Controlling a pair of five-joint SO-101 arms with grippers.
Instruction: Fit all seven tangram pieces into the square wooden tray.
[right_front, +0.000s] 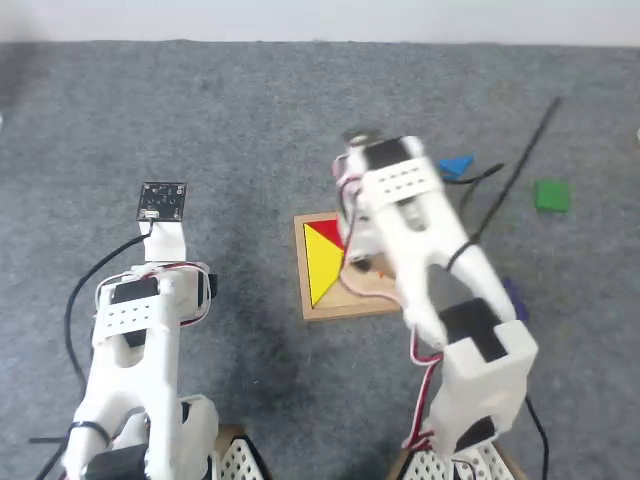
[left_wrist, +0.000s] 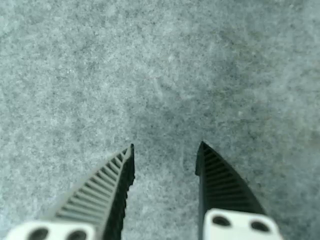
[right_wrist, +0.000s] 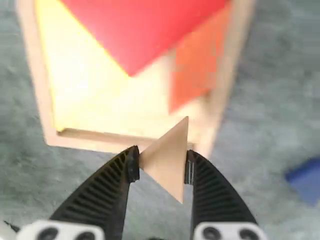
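While clamped between right pincer (right_wrist: 161, 167) tips, tan triangle (right_wrist: 167, 150) hangs — seemingly — over tray (right_wrist: 90, 139) rim | left pincer (left_wrist: 166, 146) agape.

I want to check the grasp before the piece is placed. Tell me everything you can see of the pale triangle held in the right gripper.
The pale triangle is a small, flat tangram piece, tan and matte, apparently wood. It is clamped in the right gripper, one of the jaws pressing a corner and the other the opposite straight edge, with its broad face toward the wrist camera. One tip overlaps the rim of the wooden tray near a corner, and the other tip lies over grey felt. Whether it touches the tray cannot be told.
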